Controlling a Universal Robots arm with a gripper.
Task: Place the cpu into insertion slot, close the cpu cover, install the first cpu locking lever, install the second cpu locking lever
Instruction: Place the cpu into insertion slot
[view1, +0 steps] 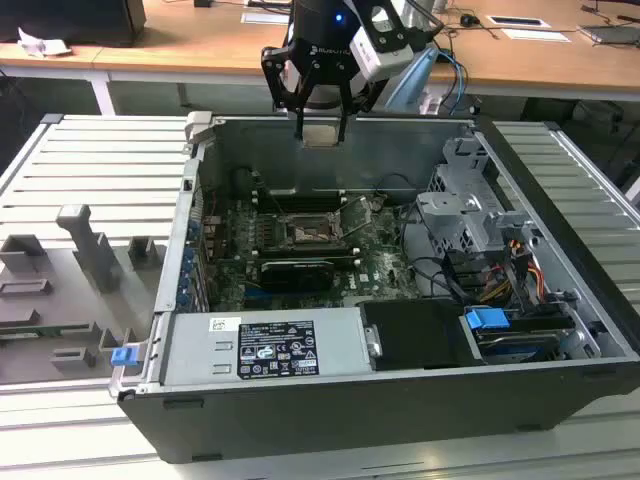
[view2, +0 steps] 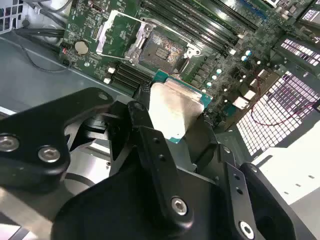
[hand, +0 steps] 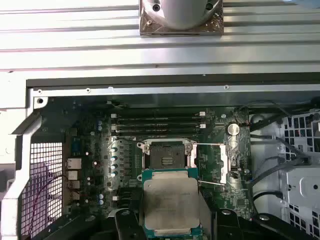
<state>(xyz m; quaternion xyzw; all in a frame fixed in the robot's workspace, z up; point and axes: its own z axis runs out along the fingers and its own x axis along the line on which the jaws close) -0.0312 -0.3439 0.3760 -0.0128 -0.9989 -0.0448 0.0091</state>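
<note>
The pincer (view1: 320, 131) is pinching the cpu (hand: 171, 205) by two opposite edges, high over the open computer case (view1: 400, 410) and well above the insertion slot (hand: 166, 154). The slot lies bare, the cpu cover (hand: 223, 162) flipped open beside it. A light, stiff, slick little chip, I'd say, and fragile underneath: the edges are the only safe hold.
</note>
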